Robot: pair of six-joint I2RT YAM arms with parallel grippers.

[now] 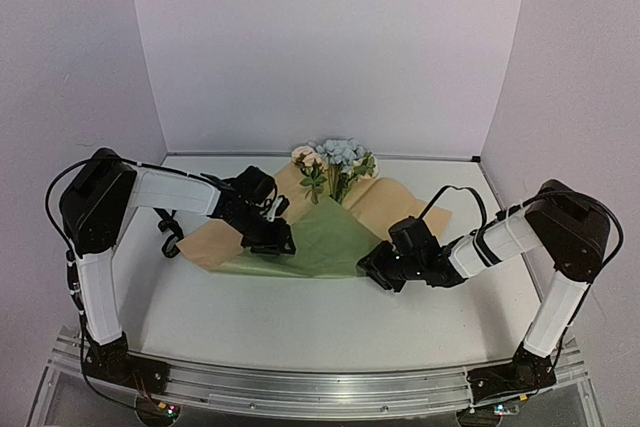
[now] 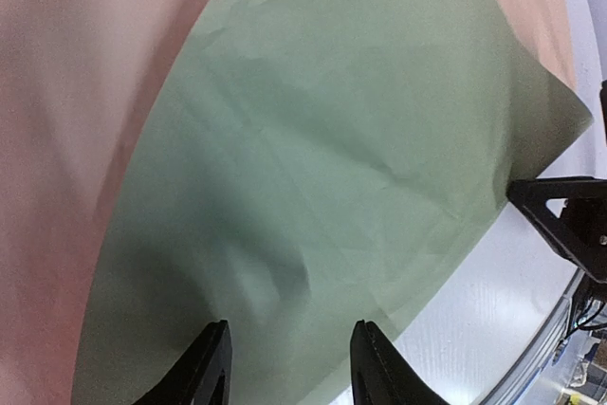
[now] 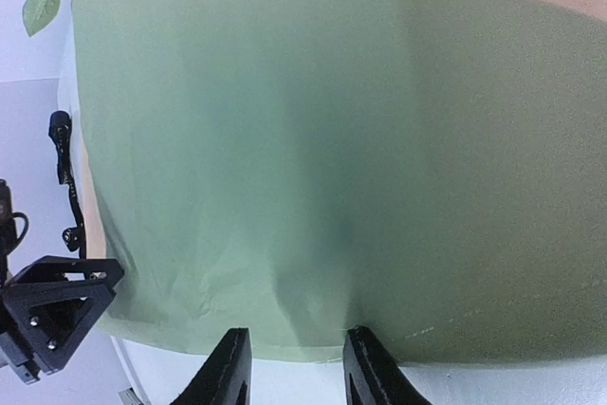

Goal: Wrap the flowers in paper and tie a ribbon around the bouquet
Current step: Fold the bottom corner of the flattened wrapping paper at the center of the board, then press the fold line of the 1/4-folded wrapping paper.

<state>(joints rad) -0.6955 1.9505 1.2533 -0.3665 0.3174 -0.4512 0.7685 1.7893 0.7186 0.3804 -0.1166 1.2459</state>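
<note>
The paper (image 1: 335,237) lies spread on the table, its olive-green side folded over the middle and tan flaps (image 1: 210,242) showing at both sides. The flowers (image 1: 335,159), cream roses and pale blue clusters, stick out past its far edge. My left gripper (image 1: 272,239) hovers low over the green fold's left part. Its jaws stand open over the green paper (image 2: 322,139), with nothing pinched between them (image 2: 292,339). My right gripper (image 1: 372,269) sits at the fold's near right corner. It is open (image 3: 298,343), and the near edge of the paper (image 3: 313,139) runs between its fingertips. The ribbon is by the paper's left edge.
A dark loop (image 1: 168,235) lies by the paper's left edge; it is the ribbon. White walls close in the back and both sides. A metal rail (image 1: 320,387) runs along the near table edge. Bare white table (image 1: 300,317) lies in front of the paper.
</note>
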